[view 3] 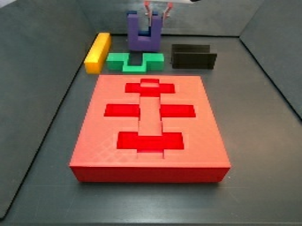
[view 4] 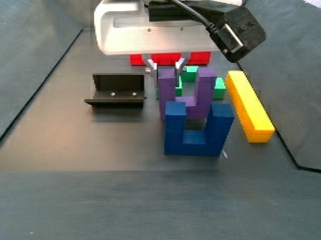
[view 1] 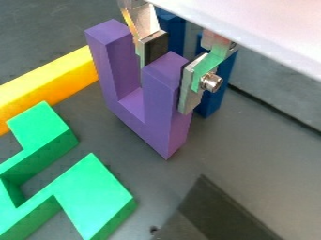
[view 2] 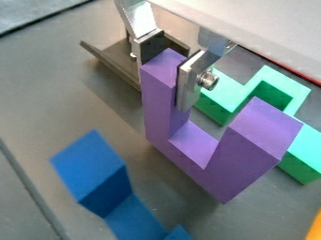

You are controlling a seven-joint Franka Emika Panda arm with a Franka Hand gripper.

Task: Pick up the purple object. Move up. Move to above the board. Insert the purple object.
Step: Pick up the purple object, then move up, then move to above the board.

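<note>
**Q:** Where is the gripper, and what is it doing?

**A:** The gripper (view 1: 174, 64) is low over the far end of the surface (view 3: 253, 132), behind the board (view 3: 94, 132). Both wrist views show its two silver fingers (view 2: 192, 77) set on either side of one upright prong of the purple object (view 1: 141, 86), with the dark pads against the prong's faces. It is pinching that prong.

**Q:** Where does the purple object stand?

**A:** It is upright, prongs pointing up, with its base bar at or just above the dark surface; I cannot tell whether it touches. In a side view the purple object (view 3: 144, 37) sits just behind the green block (view 3: 134, 62).

**Q:** What else is nearby?

**A:** A yellow bar (view 3: 97, 50) lies to one side of the green block. A dark L-shaped fixture (view 3: 195, 56) stands on the other side. A blue block (view 4: 196, 129) with two upright prongs stands just beside the purple object, on the side away from the board.

**Q:** And the board?

**A:** It is a large flat red slab, well apart from the gripper, with recessed cross-and-bar cut-outs on top.
</note>
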